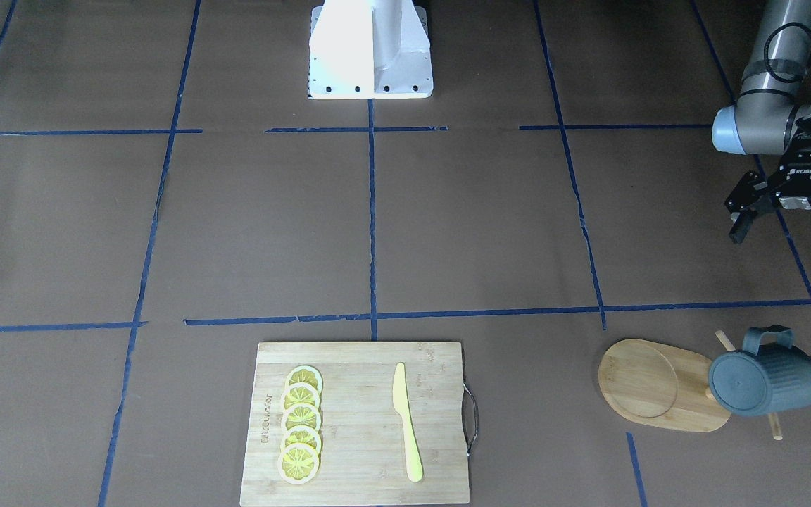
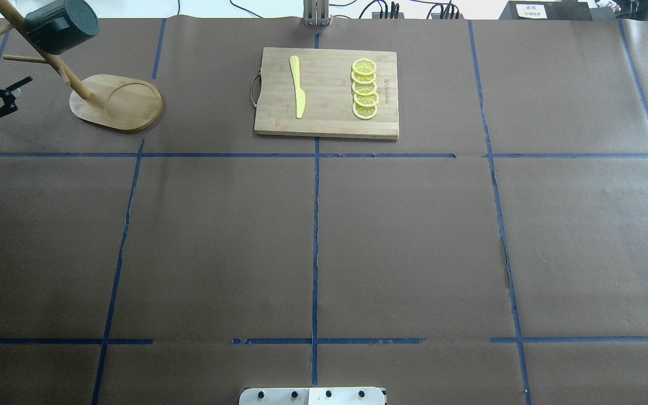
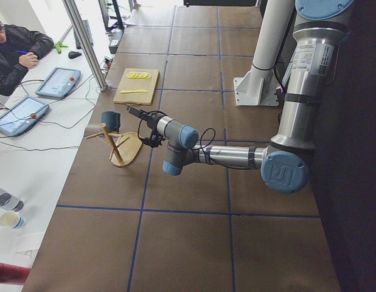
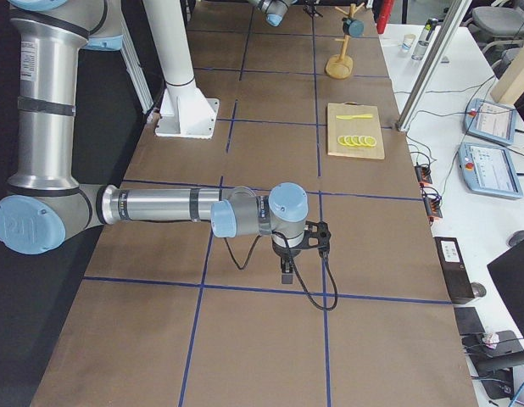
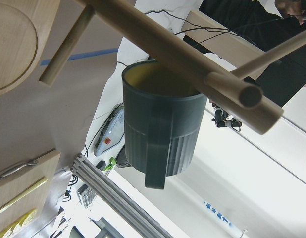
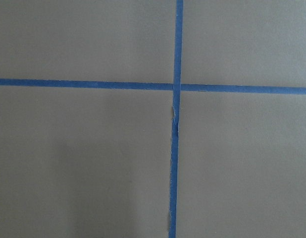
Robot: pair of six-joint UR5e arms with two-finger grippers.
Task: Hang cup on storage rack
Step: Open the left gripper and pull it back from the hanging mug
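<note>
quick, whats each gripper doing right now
Left gripper: open, holding nothing; the cup hangs on the storage rack.
Right gripper: open, holding nothing, it shows only in a side view.

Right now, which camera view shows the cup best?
The left wrist view: the cup is large, handle and yellow inside visible. Front-facing shows its base and handle; overhead only its dark bottom; both side views show it tiny.

Even, soft light, faint shadows; glare on the white pedestal [image 1: 370,49], left-wrist backdrop perhaps overexposed.
</note>
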